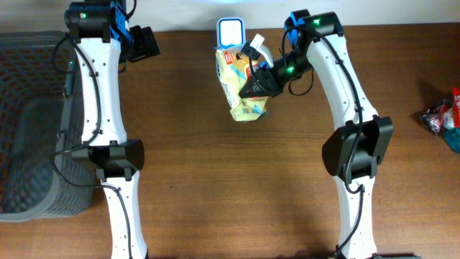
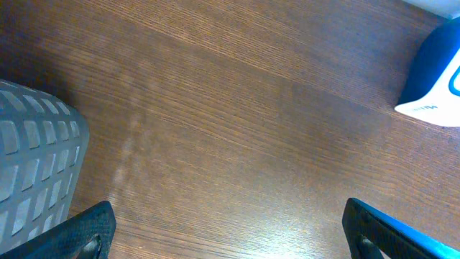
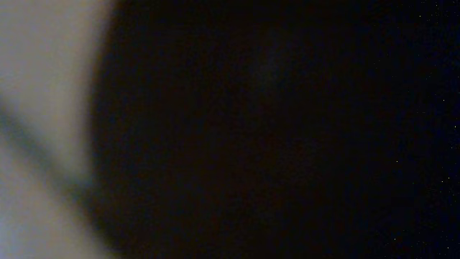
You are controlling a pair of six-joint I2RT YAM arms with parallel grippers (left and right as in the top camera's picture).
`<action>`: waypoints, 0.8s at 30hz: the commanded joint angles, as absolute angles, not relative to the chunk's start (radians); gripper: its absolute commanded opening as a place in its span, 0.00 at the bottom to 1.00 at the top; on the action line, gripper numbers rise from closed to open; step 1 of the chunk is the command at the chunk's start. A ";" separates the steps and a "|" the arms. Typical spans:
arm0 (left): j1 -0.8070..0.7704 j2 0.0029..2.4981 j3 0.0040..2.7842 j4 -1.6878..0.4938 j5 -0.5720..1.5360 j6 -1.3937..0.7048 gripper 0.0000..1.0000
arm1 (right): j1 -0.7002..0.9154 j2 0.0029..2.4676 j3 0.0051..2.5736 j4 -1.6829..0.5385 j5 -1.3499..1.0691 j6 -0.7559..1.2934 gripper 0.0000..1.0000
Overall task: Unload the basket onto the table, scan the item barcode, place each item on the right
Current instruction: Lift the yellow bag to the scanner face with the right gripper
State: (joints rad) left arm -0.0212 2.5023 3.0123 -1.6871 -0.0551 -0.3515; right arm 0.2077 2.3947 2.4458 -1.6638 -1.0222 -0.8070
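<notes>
So the snack bag point(image 1: 236, 90) is clamped in the right hand point(image 1: 257, 83) at upper centre of the overhead frame, held just below the blue-and-white scanner point(image 1: 231, 30). Whether the two are touching can't be told from above. The right wrist view is basically blacked out, most likely by the bag sitting right against the lens, so nothing about the barcode side can be read from it. The left hand point(image 1: 144, 43) is spread wide open at upper left, gripping nothing, with bare counter point(image 2: 215, 108) under it. The grey basket point(image 2: 36, 165) is seen at the left edge of its view and a corner of the scanner at upper right. Going by all that, presenting the bag looks like the step in hand. To get it done well, the face with the code should be turned toward the scanner window and the crinkly film kept flat-ish, since a creased or tilted barcode probably won't be picked up. The bag is best eased in slowly and paused there, not swept past. The wrappers point(image 1: 442, 119) at the far right edge can be ignored.
</notes>
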 commanded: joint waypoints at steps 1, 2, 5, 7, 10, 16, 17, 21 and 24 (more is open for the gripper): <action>-0.020 2.502 3.010 -1.688 -0.048 -0.343 0.99 | 0.211 2.376 2.455 -1.504 -1.000 -0.487 0.04; -0.020 2.502 3.010 -1.688 -0.048 -0.343 0.99 | 0.211 2.376 2.455 -1.432 -0.931 -0.337 0.04; -0.020 2.502 3.010 -1.688 -0.048 -0.343 0.99 | 0.222 2.376 2.455 -1.210 -0.480 0.267 0.04; -0.020 2.502 3.010 -1.688 -0.048 -0.343 0.99 | 0.244 2.376 2.455 -1.111 -0.338 0.392 0.04; -0.020 2.502 3.010 -1.688 -0.048 -0.343 0.99 | 0.303 2.381 2.455 -0.944 -0.191 0.452 0.04; -0.020 2.502 3.010 -1.688 -0.048 -0.343 0.99 | 0.391 2.474 2.455 -0.680 -0.040 0.484 0.08; -0.020 2.502 3.010 -1.688 -0.048 -0.343 0.99 | 0.392 2.485 2.455 -0.650 -0.039 0.485 0.08; -0.020 2.502 3.010 -1.688 -0.048 -0.343 0.99 | 0.392 2.526 2.455 -0.598 -0.029 0.545 0.08; -0.020 2.502 3.010 -1.688 -0.048 -0.343 0.99 | 0.392 2.547 2.455 -0.599 -0.029 0.583 0.08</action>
